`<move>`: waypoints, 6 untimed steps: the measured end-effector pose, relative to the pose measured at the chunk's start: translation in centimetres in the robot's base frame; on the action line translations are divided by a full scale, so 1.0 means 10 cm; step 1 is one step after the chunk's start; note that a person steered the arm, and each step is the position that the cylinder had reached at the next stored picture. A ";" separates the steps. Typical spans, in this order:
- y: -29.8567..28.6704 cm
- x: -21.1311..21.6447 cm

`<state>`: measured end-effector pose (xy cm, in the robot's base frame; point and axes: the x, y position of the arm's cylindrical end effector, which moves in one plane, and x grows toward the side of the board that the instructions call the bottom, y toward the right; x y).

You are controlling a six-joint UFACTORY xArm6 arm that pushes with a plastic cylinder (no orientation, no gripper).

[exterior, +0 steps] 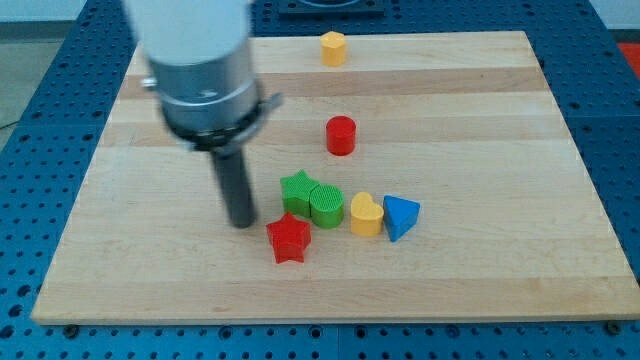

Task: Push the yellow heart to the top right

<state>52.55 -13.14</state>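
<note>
While my tip (241, 222), a bare rod gripping nothing, is hovering left of the red star (289, 239), I am risking dragging neighbours into the yellow heart (366, 214).

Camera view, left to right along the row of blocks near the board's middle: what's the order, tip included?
my tip → red star → green star → green cylinder → yellow heart → blue triangle.

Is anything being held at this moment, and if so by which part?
Nothing is held. My tip rests on the board, left of the green star and red star, apart from the yellow heart.
</note>
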 end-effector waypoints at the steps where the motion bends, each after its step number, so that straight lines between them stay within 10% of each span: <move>1: -0.30 0.47; 3: 0.88 0.77; 6: 1.60 -0.47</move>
<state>47.90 2.88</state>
